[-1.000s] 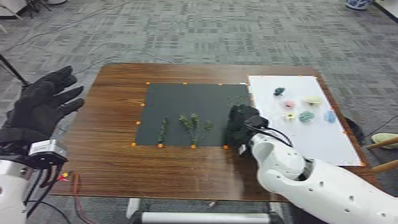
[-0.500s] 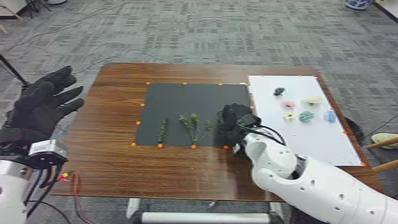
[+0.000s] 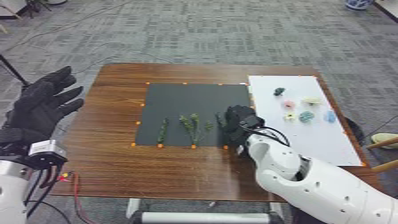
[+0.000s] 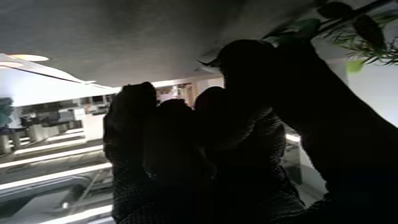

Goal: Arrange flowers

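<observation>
Six flowers (image 3: 306,116), one white board (image 3: 320,142), right hand (image 3: 238,122) beside greenery (image 3: 219,120)

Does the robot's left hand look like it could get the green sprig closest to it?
Probably yes: nothing stands between the left hand and that green sprig on the dark mat, though it must reach over.
</observation>
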Robot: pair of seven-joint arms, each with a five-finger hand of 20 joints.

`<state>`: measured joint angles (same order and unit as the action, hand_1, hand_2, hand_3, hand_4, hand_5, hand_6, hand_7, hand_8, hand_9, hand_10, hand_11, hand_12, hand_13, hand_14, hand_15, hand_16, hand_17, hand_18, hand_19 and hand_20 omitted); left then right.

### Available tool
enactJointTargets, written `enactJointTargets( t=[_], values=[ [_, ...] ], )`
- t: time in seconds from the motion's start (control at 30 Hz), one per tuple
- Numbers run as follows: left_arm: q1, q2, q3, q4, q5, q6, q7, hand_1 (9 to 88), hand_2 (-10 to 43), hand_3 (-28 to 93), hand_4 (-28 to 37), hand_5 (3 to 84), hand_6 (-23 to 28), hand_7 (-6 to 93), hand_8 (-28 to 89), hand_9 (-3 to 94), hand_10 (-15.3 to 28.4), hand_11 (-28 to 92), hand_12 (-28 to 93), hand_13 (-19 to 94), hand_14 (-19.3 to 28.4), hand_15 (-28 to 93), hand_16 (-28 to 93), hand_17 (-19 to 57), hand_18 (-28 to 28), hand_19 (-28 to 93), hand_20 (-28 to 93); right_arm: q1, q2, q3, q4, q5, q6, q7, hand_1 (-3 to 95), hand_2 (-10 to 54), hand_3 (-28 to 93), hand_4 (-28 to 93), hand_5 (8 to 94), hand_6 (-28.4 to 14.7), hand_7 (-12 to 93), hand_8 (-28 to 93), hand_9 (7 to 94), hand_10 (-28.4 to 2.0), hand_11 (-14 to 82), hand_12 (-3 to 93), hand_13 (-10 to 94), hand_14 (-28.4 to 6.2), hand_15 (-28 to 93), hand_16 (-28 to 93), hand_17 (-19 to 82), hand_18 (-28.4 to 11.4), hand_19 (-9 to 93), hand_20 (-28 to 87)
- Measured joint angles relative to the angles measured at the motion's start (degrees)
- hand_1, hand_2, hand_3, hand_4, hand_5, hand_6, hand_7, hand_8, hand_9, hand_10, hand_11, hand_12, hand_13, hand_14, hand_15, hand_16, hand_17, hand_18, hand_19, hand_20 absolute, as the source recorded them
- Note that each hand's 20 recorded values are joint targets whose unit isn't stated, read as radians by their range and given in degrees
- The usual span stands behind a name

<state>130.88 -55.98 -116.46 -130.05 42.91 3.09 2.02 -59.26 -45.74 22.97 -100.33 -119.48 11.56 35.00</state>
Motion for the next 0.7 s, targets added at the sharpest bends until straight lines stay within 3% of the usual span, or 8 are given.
enactJointTargets(
  t=[0.7],
  values=[
    [-0.01, 0.0, 0.25, 0.03, 0.0, 0.0, -0.09, 25.6, -4.1, 68, -27.1, 22.4, 1.5, 23.5, -11, 16.9, 9.5, 23, 19, 10, 13.0, 44, -5, -10.5, 19.7, 39, 10, -1.43, -1.29, 2.05, -0.2, -0.57, -2.97, 0.18, 40.6, -9.5, 84, -20, 76.7, 1.0, 54, 23, 80.2, -9.8, 62.2, 49.4, 74, -10.5, 84, 44, 34, -22.4, 83, 49]
  ],
)
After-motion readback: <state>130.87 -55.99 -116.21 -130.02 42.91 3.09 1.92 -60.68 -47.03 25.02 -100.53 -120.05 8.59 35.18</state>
